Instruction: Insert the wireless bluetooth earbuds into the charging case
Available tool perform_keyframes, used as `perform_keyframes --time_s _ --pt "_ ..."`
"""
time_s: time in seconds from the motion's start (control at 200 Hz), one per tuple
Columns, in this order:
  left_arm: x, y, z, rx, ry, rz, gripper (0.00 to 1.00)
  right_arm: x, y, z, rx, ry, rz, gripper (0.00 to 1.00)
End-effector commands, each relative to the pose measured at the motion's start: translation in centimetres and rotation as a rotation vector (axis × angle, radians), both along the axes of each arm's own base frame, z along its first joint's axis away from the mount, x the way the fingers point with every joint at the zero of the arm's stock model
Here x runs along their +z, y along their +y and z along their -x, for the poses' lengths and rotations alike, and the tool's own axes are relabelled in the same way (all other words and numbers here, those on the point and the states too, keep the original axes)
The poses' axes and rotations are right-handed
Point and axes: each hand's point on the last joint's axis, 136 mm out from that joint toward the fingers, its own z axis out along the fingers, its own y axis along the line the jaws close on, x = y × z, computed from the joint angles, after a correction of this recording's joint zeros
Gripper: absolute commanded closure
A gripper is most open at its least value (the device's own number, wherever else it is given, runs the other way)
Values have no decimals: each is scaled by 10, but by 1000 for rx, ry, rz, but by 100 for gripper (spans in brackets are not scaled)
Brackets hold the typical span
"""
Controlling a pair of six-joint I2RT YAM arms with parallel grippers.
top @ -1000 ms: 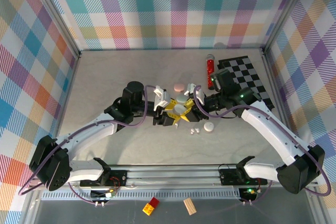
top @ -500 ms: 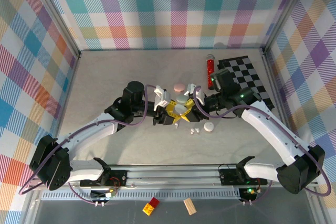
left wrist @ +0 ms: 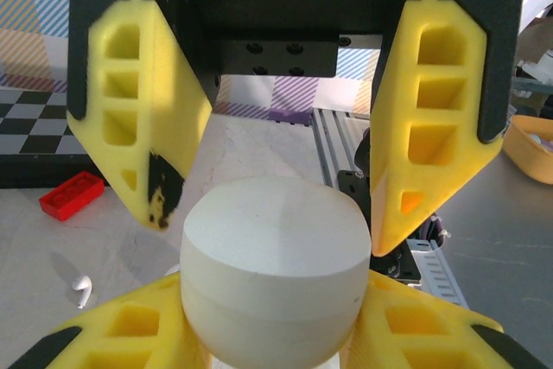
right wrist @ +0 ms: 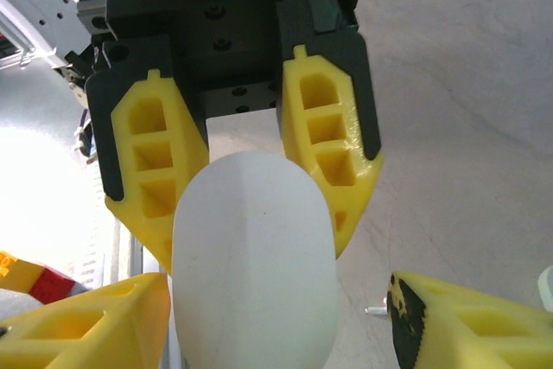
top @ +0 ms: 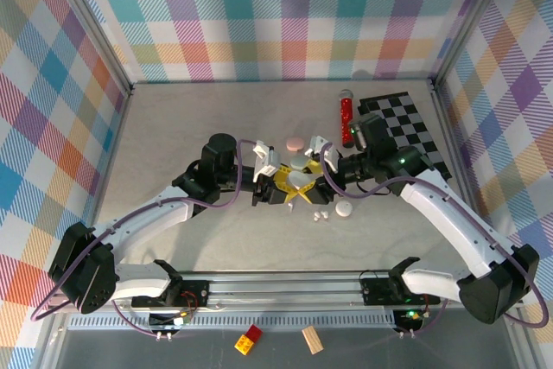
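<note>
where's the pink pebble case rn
Top view: the pink pebble-shaped case lies on the table just beyond the pale round case between the arms, left of the red tube.

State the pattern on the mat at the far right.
The mat: black-and-white checks; top external view.

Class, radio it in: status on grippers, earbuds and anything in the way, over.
Left gripper and right gripper flank pale case, grip unclear. White earbuds loose on table. Case looks shut, blocking entry.

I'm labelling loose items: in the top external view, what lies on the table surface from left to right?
Pink case → white earbuds → white round case → checkered mat.
</note>
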Motion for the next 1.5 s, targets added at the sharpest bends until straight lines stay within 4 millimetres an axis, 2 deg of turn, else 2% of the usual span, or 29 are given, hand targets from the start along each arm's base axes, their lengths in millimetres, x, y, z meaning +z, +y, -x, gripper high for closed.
perform_keyframes --time_s 0.0,0.155,0.35,0.67,0.895,1.255,1.36,1.495 --pt "8 -1 8 -41 -41 34 67 9 -3 -7 -48 -31 -22 32" --pt "8 0 9 -37 -45 33 67 13 -3 -6 -50 -19 -37 30" --pt "16 3 12 -34 -55 49 67 14 -10 -26 -160 -41 -16 30" --pt "14 2 11 -34 -52 49 67 25 -12 -30 -191 -71 -52 30" --pt "12 1 10 -35 -48 48 67 33 -21 -42 -260 -100 -82 29" --pt "10 2 2 -2 -45 68 67 53 -22 -31 -226 -138 -158 21" --pt "10 2 0 0 -42 76 67 62 -28 -33 -262 -173 -192 18" --pt "10 4 -4 16 -49 81 67 64 -30 -33 -276 -179 -203 17"
